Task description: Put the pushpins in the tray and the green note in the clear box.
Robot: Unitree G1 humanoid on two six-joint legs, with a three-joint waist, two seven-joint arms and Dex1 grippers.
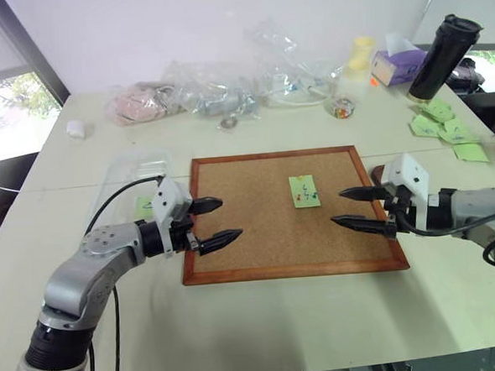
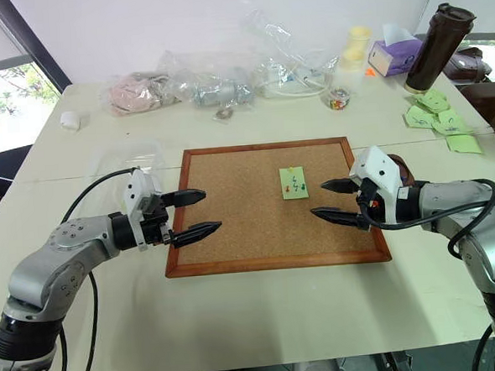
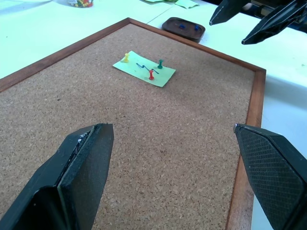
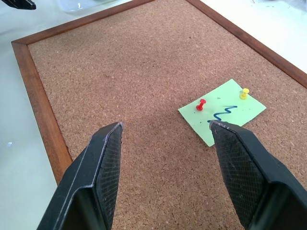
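The green note (image 1: 304, 190) lies on the corkboard (image 1: 259, 244), right of its middle, with a dark scribble on it. Three pushpins stand in the note: a yellow one (image 3: 125, 57), a green one (image 3: 160, 63) and a red one (image 3: 151, 74). The dark brown tray (image 3: 187, 36) sits just off the board's right edge, partly behind my right gripper (image 1: 338, 208). That gripper hovers open over the board's right side, close to the note. My left gripper (image 1: 231, 218) hovers open over the board's left edge. The clear box (image 1: 137, 171) lies on the table left of the board, behind my left hand.
Clear plastic bags (image 1: 225, 90) are heaped along the table's far side. A dark tumbler (image 1: 441, 56), a purple tissue box (image 1: 395, 63) and a bunch of green notes (image 1: 446, 127) stand at the far right. A small jar (image 1: 342, 106) sits behind the board.
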